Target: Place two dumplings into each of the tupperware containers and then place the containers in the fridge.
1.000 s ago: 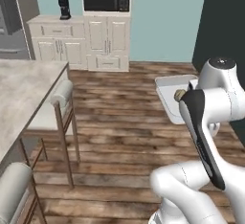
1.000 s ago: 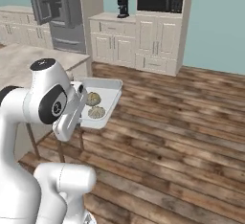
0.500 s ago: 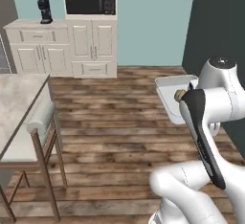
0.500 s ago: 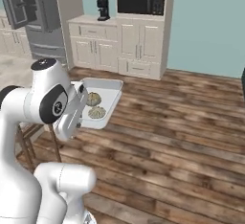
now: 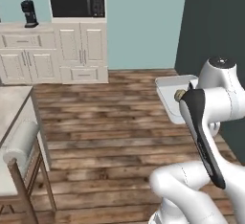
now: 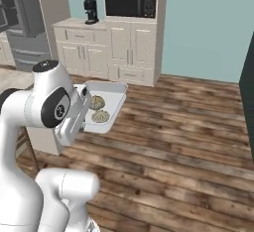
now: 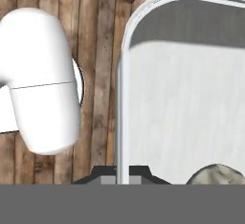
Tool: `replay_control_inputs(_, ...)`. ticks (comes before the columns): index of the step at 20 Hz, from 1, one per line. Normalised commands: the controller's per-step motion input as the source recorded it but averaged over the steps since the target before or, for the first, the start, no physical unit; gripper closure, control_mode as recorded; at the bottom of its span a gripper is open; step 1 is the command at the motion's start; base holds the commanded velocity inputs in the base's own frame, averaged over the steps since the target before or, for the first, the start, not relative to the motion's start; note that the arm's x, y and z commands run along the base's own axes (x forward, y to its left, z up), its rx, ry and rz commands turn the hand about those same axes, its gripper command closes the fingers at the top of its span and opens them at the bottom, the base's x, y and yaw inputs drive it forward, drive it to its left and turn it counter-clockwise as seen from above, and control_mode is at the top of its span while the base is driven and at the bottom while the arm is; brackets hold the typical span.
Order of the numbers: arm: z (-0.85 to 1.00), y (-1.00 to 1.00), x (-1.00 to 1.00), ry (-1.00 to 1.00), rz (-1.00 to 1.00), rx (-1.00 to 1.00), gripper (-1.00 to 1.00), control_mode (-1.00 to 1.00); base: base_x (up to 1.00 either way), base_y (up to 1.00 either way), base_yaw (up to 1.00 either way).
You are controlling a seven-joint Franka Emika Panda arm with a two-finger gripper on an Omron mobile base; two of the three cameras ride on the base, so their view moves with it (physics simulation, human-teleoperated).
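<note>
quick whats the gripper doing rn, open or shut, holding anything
gripper: shut on the rim of a tupperware container, carried above the floor with two dumplings inside.

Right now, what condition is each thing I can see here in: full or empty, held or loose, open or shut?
tupperware container: lidless, held up above the wood floor by its rim.
dumplings: two, lying loose inside the container.
gripper: jaws shut on the container's rim.
microwave: door shut.
cabinets: doors and drawers shut.
fridge: too little shows at the picture's edge to tell.
</note>
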Motion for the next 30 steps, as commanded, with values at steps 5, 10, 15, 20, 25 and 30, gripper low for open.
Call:
replay_control_inputs(5,0.0,0.0,0.0,0.0,0.0,0.0,1.0,1.0,0.55,-0.39,-0.07)
replay_control_inputs(10,0.0,0.0,0.0,0.0,0.0,0.0,1.0,1.0,0.67,-0.48,0.01)
replay_control_inputs(15,0.0,0.0,0.0,0.0,0.0,0.0,1.0,1.0,0.81,-0.62,0.14)
replay_control_inputs(20,0.0,0.0,0.0,0.0,0.0,0.0,1.0,1.0,0.85,-0.55,0.4)
replay_control_inputs(25,0.0,0.0,0.0,0.0,0.0,0.0,1.0,1.0,0.9,-0.32,0.36)
replay_control_inputs(30,0.0,0.0,0.0,0.0,0.0,0.0,1.0,1.0,0.98,-0.21,0.31)
